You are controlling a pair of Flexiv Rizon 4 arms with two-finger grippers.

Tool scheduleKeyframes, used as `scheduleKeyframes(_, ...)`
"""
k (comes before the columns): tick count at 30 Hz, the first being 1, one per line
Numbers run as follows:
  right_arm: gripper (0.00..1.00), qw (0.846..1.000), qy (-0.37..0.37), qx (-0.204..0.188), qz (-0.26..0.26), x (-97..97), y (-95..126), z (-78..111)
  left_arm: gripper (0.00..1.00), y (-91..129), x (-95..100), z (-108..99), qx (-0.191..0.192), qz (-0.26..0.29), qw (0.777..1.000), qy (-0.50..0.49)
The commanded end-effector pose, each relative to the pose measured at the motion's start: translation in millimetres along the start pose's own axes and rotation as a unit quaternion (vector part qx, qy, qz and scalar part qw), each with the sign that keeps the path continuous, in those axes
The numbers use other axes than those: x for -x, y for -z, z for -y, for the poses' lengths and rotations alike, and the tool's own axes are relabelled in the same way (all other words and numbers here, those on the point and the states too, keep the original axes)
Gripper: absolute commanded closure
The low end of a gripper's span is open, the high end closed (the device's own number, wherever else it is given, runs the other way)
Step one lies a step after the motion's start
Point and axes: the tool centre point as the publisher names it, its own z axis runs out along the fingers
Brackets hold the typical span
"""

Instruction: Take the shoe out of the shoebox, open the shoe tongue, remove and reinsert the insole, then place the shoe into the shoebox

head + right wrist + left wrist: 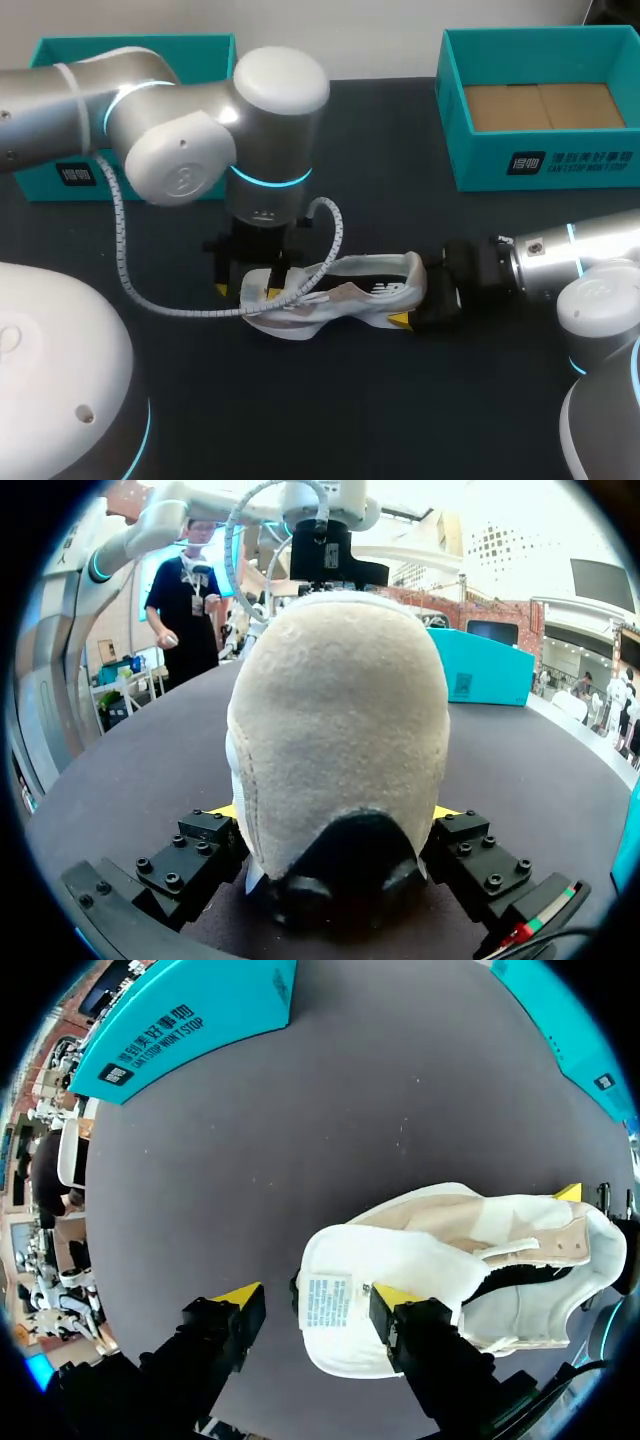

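A white and beige shoe [340, 290] stands upright in the middle of the dark table. My left gripper [246, 290] points straight down at the shoe's front end. In the left wrist view that gripper [315, 1295] is open; the white tongue [335, 1300] with its label lies between the fingers, against one finger only. My right gripper [420, 292] comes in level from the right. Its fingers [460, 845] press both sides of the beige heel [335, 740], so it is shut on the shoe.
An open teal shoebox [540, 160] with a brown cardboard floor stands at the back right. A second teal box [60, 175] stands at the back left, partly behind my left arm. A white cable [200, 310] from the left arm hangs across the shoe.
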Motion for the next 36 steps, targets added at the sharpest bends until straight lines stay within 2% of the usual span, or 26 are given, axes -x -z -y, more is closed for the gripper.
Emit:
scheduleKeyframes(1,1.00,1.000,0.000,-0.001,0.001,-2.4,-4,4.0,0.00,16,21.2,-1,-0.018,-0.068,0.997,-0.014)
scheduleKeyframes(6,1.00,1.000,0.000,-0.001,0.001,-2.4,-4,4.0,0.00,42,23.7,5,-0.033,-0.112,0.992,-0.057)
scheduleKeyframes(11,1.00,1.000,0.000,-0.001,0.001,-2.4,-4,4.0,0.00,69,23.3,22,-0.063,-0.173,0.973,-0.140)
scheduleKeyframes(15,1.00,1.000,0.000,-0.001,0.001,-2.4,-4,4.0,0.00,89,19.4,41,-0.058,-0.246,0.934,-0.254)
scheduleKeyframes(16,1.00,1.000,0.000,-0.001,0.001,-2.4,-4,4.0,0.00,94,17.8,46,-0.068,-0.251,0.927,-0.270)
scheduleKeyframes(18,1.00,1.000,0.000,-0.001,0.001,-2.4,-4,4.0,0.00,105,14.2,52,-0.071,-0.269,0.904,-0.325)
scheduleKeyframes(21,1.00,1.000,0.000,-0.001,0.001,-2.4,-4,4.0,0.00,118,6.8,58,-0.067,-0.268,0.856,-0.438)
scheduleKeyframes(22,1.00,1.000,0.000,-0.001,0.001,-2.4,-4,4.0,0.00,120,4.2,58,-0.063,-0.263,0.828,-0.492)
scheduleKeyframes(23,1.00,1.000,0.000,-0.001,0.001,-2.4,-4,4.0,0.00,124,1.2,59,-0.073,-0.262,0.817,-0.509)
scheduleKeyframes(25,1.00,1.000,0.000,-0.001,0.001,-2.4,-4,4.0,0.00,129,-5.3,60,-0.077,-0.251,0.775,-0.574)
scheduleKeyframes(26,1.00,1.000,0.000,-0.001,0.001,-2.4,-4,4.0,0.00,133,-10.9,61,-0.084,-0.241,0.769,-0.586)
scheduleKeyframes(27,1.00,1.000,0.000,-0.001,0.001,-2.4,-4,4.0,0.00,135,-14.5,61,-0.087,-0.231,0.748,-0.617)
scheduleKeyframes(29,1.00,1.000,0.000,-0.001,0.001,-2.4,-4,4.0,0.00,138,-24.2,61,-0.104,-0.206,0.727,-0.647)
scheduleKeyframes(30,1.00,1.000,0.000,-0.001,0.001,-2.4,-4,4.0,0.00,140,-27.7,60,-0.109,-0.194,0.708,-0.670)
scheduleKeyframes(31,1.00,1.000,0.000,-0.001,0.001,-2.4,-4,4.0,0.11,141,-32.3,58,-0.116,-0.185,0.705,-0.675)
scheduleKeyframes(32,1.00,1.000,0.000,-0.001,0.001,-2.4,-4,4.0,0.37,143,-36.2,57,-0.119,-0.180,0.697,-0.684)
scheduleKeyframes(33,1.00,1.000,0.000,-0.001,0.001,-2.4,-4,4.0,0.54,144,-39.7,56,-0.124,-0.172,0.687,-0.694)
scheduleKeyframes(34,1.00,1.000,0.000,-0.001,0.001,-2.4,-4,4.0,0.58,146,-44.2,54,-0.131,-0.166,0.684,-0.699)
scheduleKeyframes(36,1.00,1.000,0.000,-0.001,0.001,-2.4,-4,4.0,0.91,150,-52.7,52,-0.137,-0.160,0.668,-0.713)
